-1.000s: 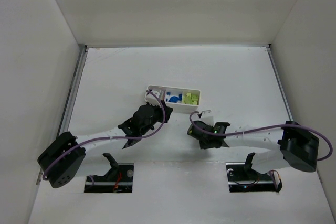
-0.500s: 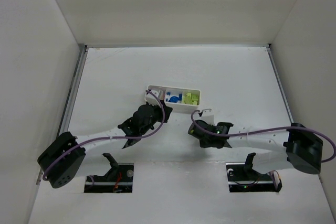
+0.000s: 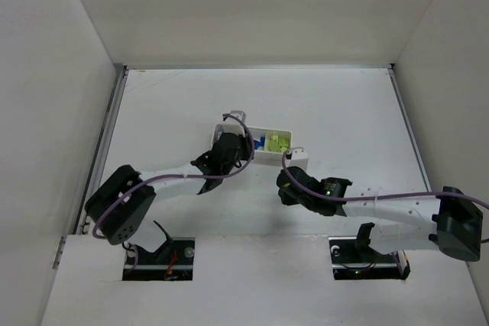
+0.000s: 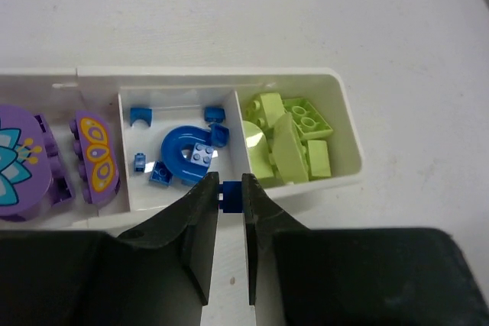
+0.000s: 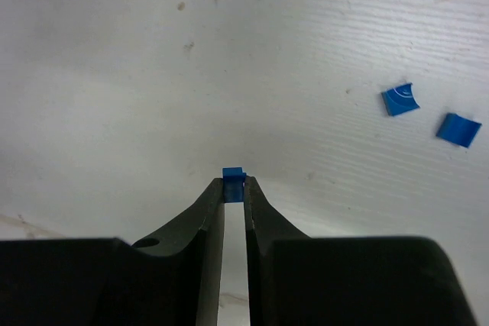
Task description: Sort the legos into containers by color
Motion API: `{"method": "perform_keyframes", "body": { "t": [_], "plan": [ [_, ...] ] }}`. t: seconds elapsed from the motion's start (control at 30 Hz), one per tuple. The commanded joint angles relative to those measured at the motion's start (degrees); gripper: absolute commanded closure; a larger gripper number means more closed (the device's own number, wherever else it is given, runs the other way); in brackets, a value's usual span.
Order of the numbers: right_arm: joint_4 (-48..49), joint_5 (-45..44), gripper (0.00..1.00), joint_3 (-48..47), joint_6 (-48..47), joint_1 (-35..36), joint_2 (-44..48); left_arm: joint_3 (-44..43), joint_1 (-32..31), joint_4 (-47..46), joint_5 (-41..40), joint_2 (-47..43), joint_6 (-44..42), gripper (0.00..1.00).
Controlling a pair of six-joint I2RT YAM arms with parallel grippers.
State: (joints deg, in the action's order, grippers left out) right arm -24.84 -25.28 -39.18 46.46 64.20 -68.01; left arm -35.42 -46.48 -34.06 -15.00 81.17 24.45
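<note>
Setting: robotics lab test cell. Evidence, top view:

- My left arm (image 3: 164,183) and right arm (image 3: 390,205) are bolted at 6 o'clock on a plain white tabletop (image 3: 328,101).
- Flat white panels box the tabletop in at 9 o'clock (image 3: 46,112), 12 o'clock (image 3: 252,5) and 3 o'clock (image 3: 451,74), a built enclosure.
- A metal rail (image 3: 107,131) runs along the 9 o'clock edge.
- Exposed purple cables (image 3: 382,185) loop along both arms.
- Two rectangular cut-outs (image 3: 159,259) at 6 o'clock show mounts and wiring.

Wrist views: tabletop surface scuffed and speckled. Props are a compartmented white tray (image 4: 348,124) of colour-grouped legos (image 4: 179,150).
</note>
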Motion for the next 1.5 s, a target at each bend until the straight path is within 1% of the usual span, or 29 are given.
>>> {"method": "perform_keyframes", "body": {
  "t": [0.0, 0.1, 0.17, 0.23, 0.33, 0.47, 0.6, 0.77, 0.9, 0.97, 1.03, 1.13, 1.2, 1.27, 1.37, 1.47],
  "plan": [
    [7.6, -1.1, 0.86, -1.4, -2.8, -0.1, 0.2, -5.0, 1.9, -1.4, -1.8, 5.3, -1.0, 0.85],
    [10.5, -0.9, 0.86, -1.7, -4.2, -0.7, 0.2, -7.4, 3.6, -1.4, -2.6, 9.0, -0.9, 0.81],
    [12.3, -0.4, 0.86, -1.9, -5.3, -1.9, -0.3, -8.3, 4.4, -1.5, -3.0, 9.9, -0.5, 0.76],
    [14.1, 0.7, 0.86, -2.6, -7.1, -3.7, -1.0, -9.0, 4.8, -1.3, -3.0, 9.7, -0.5, 0.73],
    [16.7, 1.5, 0.86, -4.1, -9.2, -6.3, -1.9, -8.6, 4.8, -1.3, -3.0, 7.3, -0.9, 0.62],
    [20.4, 3.0, 0.86, -7.7, -11.7, -9.8, -4.5, -4.1, 5.2, -1.4, -3.2, 0.7, 0.0, 0.61],
    [24.7, 4.8, 0.85, -12.2, -14.5, -12.7, -9.8, 3.5, 4.3, -0.4, -4.0, -8.6, 1.4, 0.63],
    [26.2, 6.3, 0.85, -19.8, -16.7, -15.6, -18.8, 13.0, 2.1, 5.4, -5.6, -21.0, 4.2, 0.64],
    [26.2, 6.0, 0.84, -25.3, -17.8, -16.6, -26.0, 17.0, -0.9, 8.4, -7.2, -25.3, 6.5, 0.64],
    [26.1, 6.0, 0.84, -27.2, -17.5, -17.3, -28.3, 17.9, -2.9, 8.2, -8.9, -25.2, 7.0, 0.64],
    [26.5, 5.6, 0.8, -28.4, -17.5, -17.5, -29.6, 17.9, -4.8, 7.7, -10.4, -24.2, 7.4, 0.64],
    [26.9, 3.9, 0.64, -29.6, -17.4, -17.7, -30.1, 16.7, -8.2, 5.2, -11.9, -21.0, 7.5, 0.64],
    [27.1, 2.8, 0.57, -29.2, -17.3, -17.7, -29.3, 14.8, -11.1, 3.4, -12.0, -17.5, 6.7, 0.64],
    [27.5, 2.2, 0.55, -28.3, -17.3, -17.7, -28.2, 13.1, -12.9, 2.3, -12.1, -14.5, 6.1, 0.64],
    [27.8, 1.7, 0.55, -26.0, -16.9, -18.0, -25.9, 10.1, -16.1, 0.1, -12.1, -8.9, 5.1, 0.64],
    [28.8, 1.8, 0.58, -23.9, -16.4, -19.1, -23.7, 7.5, -18.9, -1.5, -12.6, -4.8, 3.6, 0.64]
  ]
}}
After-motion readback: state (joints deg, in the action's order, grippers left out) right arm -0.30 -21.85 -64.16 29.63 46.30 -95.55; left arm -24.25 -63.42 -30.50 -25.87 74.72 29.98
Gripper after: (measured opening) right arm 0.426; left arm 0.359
